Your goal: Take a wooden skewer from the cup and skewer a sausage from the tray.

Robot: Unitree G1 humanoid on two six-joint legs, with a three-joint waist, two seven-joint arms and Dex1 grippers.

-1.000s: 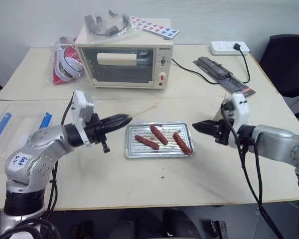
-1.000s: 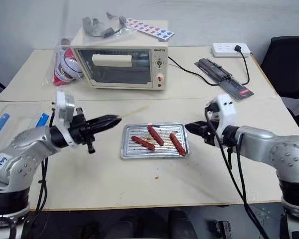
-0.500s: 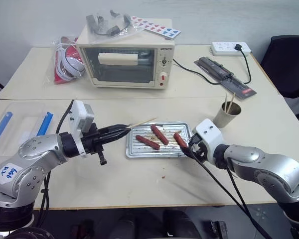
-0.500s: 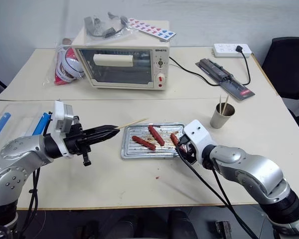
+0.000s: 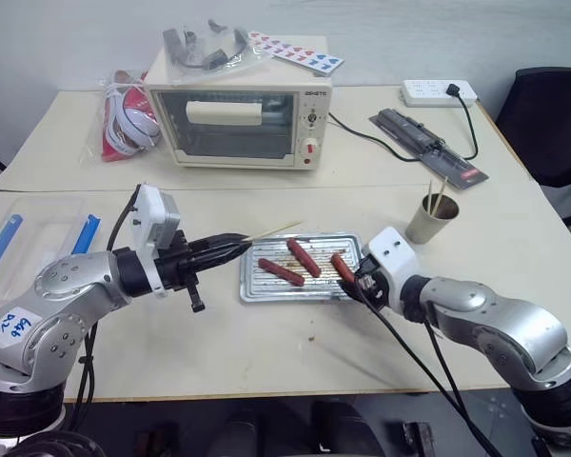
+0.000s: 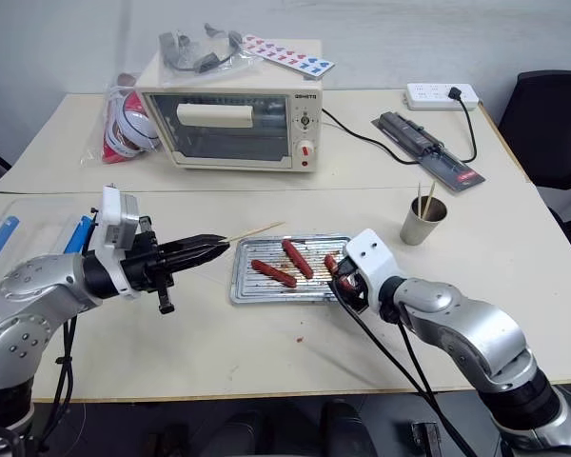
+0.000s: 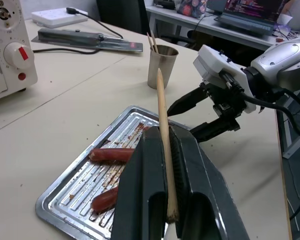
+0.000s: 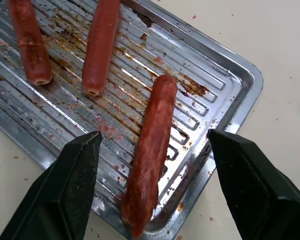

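Note:
The silver tray (image 5: 257,290) lies at the table's middle with three reddish-brown sausages in it. My left gripper (image 5: 236,247) hovers just left of the tray, shut on a wooden skewer (image 7: 163,125) that points across the tray toward the cup. My right gripper (image 5: 354,282) is low at the tray's right end and open. Its fingers (image 8: 75,165) stand on either side of the rightmost sausage (image 8: 157,110) without pressing it. The metal cup (image 5: 430,221), with more skewers in it, stands to the right of and behind the tray.
A toaster oven (image 5: 238,114) stands at the back with bags on and beside it. A power strip (image 5: 440,91) and a flat black device (image 5: 426,143) lie at the back right. A clear plastic container (image 5: 19,238) with blue strips sits at the far left.
My right gripper came down and to the left, from beside the tray to its right end, and now straddles the rightmost sausage. The cup is now uncovered. My left gripper keeps its place with the skewer.

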